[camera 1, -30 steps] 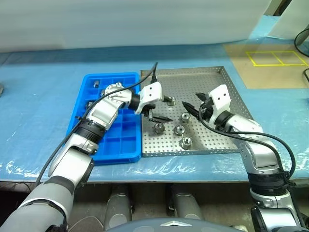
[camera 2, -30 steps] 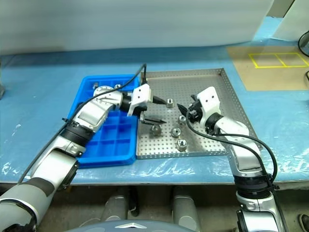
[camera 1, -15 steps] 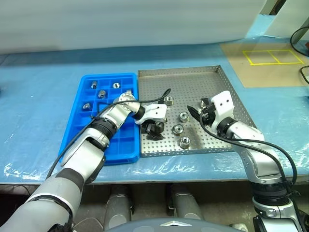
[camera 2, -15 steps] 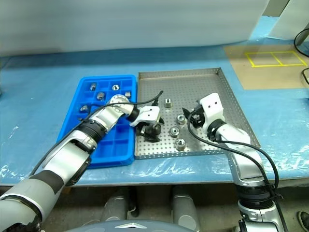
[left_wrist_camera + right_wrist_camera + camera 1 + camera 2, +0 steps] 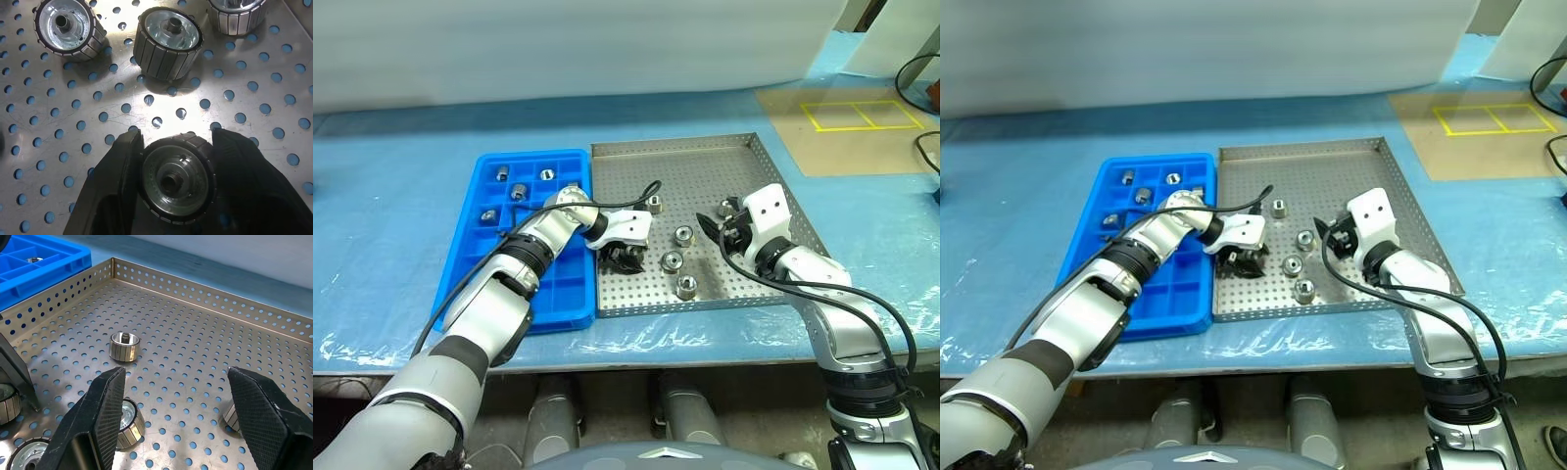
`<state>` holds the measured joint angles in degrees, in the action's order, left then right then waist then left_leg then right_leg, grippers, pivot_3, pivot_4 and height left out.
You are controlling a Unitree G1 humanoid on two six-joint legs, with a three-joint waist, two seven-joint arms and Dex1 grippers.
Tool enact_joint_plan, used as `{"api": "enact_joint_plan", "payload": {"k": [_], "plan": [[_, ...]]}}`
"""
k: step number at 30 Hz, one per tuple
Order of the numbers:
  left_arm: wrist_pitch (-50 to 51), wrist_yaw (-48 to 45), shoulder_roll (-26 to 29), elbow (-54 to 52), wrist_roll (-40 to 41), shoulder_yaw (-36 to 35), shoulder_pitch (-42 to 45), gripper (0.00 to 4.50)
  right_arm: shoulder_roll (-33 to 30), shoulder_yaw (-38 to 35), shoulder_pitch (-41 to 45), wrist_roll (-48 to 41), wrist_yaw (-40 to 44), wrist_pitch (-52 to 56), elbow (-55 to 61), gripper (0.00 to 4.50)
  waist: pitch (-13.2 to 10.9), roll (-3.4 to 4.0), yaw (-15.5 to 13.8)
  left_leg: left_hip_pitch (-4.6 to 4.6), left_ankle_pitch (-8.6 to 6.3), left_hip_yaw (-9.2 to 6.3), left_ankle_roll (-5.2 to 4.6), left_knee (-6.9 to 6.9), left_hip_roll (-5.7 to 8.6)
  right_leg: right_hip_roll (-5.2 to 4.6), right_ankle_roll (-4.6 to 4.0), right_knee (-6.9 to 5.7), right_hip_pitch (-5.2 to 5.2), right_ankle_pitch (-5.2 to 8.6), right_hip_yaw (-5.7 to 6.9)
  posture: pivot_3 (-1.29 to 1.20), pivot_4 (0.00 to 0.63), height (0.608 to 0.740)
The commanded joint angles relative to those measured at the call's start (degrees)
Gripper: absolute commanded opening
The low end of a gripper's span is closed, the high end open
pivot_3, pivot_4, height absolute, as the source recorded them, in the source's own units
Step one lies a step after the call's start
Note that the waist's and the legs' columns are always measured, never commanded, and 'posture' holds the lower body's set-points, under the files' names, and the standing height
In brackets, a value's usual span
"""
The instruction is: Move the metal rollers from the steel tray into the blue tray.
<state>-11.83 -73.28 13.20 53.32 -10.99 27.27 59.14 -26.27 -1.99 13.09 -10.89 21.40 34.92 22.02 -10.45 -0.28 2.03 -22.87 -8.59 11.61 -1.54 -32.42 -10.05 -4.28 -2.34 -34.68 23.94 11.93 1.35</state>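
Note:
The steel tray (image 5: 705, 171) lies mid-table with the blue tray (image 5: 558, 294) against its left side. My left gripper (image 5: 626, 258) reaches down into the steel tray's left part and is shut on one metal roller (image 5: 176, 181), a finger (image 5: 115, 191) pressed on each side; the roller still rests on the perforated floor. Several more rollers lie loose to the right of it (image 5: 684, 235), (image 5: 673, 260), (image 5: 687, 286), (image 5: 655, 204). My right gripper (image 5: 720, 223) hovers open over the tray's right half, with nothing between its fingers (image 5: 105, 406). Several rollers (image 5: 520, 190) sit in the blue tray's far compartments.
A blue sheet (image 5: 391, 225) covers the table. A tan board with yellow taped squares (image 5: 847, 122) lies at the back right. The steel tray's raised rim (image 5: 205, 291) borders the floor beyond my right gripper. A black cable (image 5: 648, 190) loops off the left wrist.
My left gripper dropped from above the steel tray's left part down onto a roller and closed on it. The right gripper stayed about where it was. The camera view shifted a little.

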Motion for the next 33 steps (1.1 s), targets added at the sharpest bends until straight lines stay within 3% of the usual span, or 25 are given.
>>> {"api": "enact_joint_plan", "payload": {"k": [1,5,9,12,22,29,33], "plan": [[-1.0,-0.9,0.6,-0.5,-0.1,-0.7,-0.8,1.91,0.3,-0.4,1.0,0.4,-0.3,-1.6,1.0,3.37,0.0,0.00,0.0,-0.01,0.00,0.00,0.00,0.00,0.00,0.00,-0.01,0.00,0.00,-0.01,0.00,-0.42,0.150,0.740],[-2.5,2.1,0.1,-2.2,1.7,-3.5,-0.7,1.91,0.5,-0.4,1.0,0.6,-0.3,-1.7,0.9,3.37,0.0,0.00,0.1,-0.06,-0.02,0.00,-0.04,0.06,0.00,0.00,-0.29,0.03,0.05,-0.17,0.02,-0.42,0.150,0.740],[3.5,1.1,-0.2,-13.2,9.7,-9.7,-3.4,1.91,0.8,-0.9,1.6,-1.2,0.9,-1.0,2.3,3.37,0.0,-0.01,0.1,-0.33,-0.04,0.00,-0.08,0.06,0.00,0.00,-0.33,0.05,0.25,-0.19,0.04,-0.41,0.150,0.740],[9.0,-1.0,3.0,-24.0,14.6,-12.7,-7.3,1.91,0.6,-1.2,3.3,-3.0,2.5,-0.3,3.1,3.37,0.0,-0.01,0.2,-0.36,-0.07,0.02,-0.12,0.06,-0.01,-0.01,-0.34,0.05,0.30,-0.19,0.03,-0.37,0.150,0.740],[27.5,6.7,17.0,-50.1,22.4,-24.5,-21.9,1.91,0.4,2.9,12.7,-5.8,10.1,-0.8,-2.3,3.37,-0.1,0.06,-0.5,-0.24,-0.02,0.04,-0.03,0.14,-0.12,0.03,-0.36,-0.03,0.30,-0.18,0.07,-0.18,0.150,0.740],[35.6,16.4,23.1,-57.1,25.0,-34.2,-31.1,1.91,3.8,9.2,19.2,-5.2,16.2,-4.2,-10.7,3.37,-0.1,0.10,-3.0,-0.24,0.02,0.03,0.05,0.22,-0.16,0.03,-0.39,-0.03,0.35,-0.17,0.09,0.01,0.150,0.740],[37.2,20.8,23.8,-59.4,25.7,-37.1,-36.3,1.91,5.2,11.4,21.6,-5.1,19.2,-6.5,-14.6,3.37,-0.1,0.11,-4.8,-0.26,0.03,0.03,0.09,0.29,-0.17,0.02,-0.40,-0.04,0.37,-0.16,0.10,0.09,0.150,0.740]]}}
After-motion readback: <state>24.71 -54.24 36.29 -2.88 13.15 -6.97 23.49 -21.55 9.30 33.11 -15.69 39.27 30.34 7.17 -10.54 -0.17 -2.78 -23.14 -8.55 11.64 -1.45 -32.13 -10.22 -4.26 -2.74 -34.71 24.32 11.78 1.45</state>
